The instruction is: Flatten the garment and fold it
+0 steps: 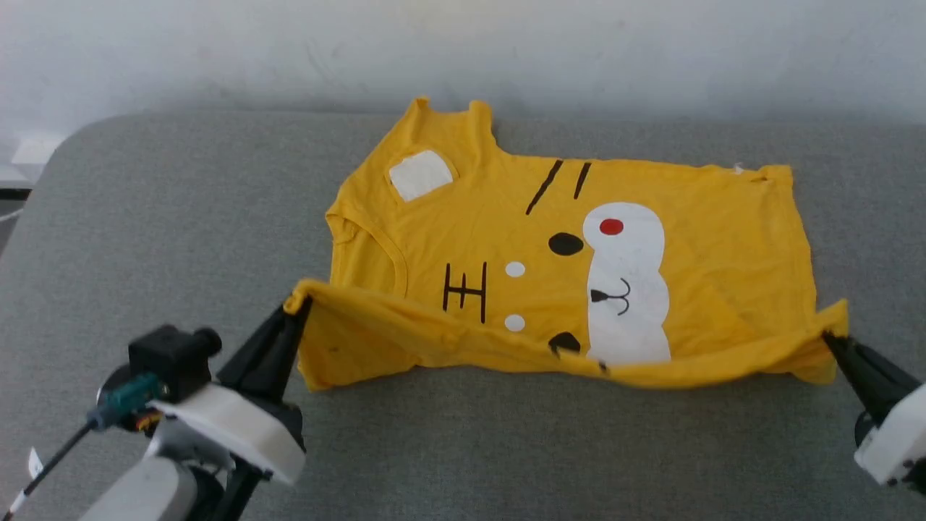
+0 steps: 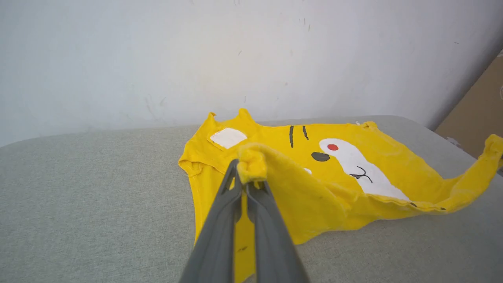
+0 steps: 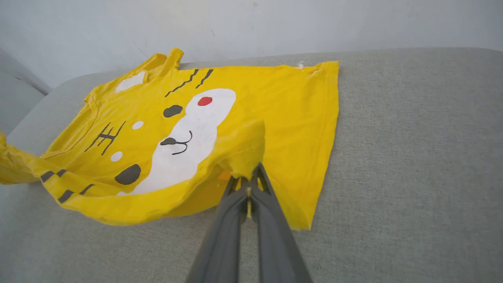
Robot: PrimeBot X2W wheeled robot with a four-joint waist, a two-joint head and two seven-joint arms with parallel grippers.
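Observation:
The garment (image 1: 550, 239), a mustard-yellow T-shirt with a cartoon face print and a white square patch, lies print-up on the grey table (image 1: 145, 239), collar to the left. Its near edge is lifted off the surface and sags between the two grippers. My left gripper (image 1: 298, 305) is shut on the near left corner of the garment (image 2: 283, 173), with cloth bunched over the fingertips (image 2: 237, 179). My right gripper (image 1: 830, 338) is shut on the near right corner of the garment (image 3: 275, 102), where the fabric (image 3: 245, 157) folds over the tips.
The grey padded table (image 3: 412, 137) runs back to a white wall (image 1: 463, 51). Its rounded left corner (image 1: 65, 152) shows at the back left. A brown cardboard surface (image 2: 475, 106) stands beyond the table's right end in the left wrist view.

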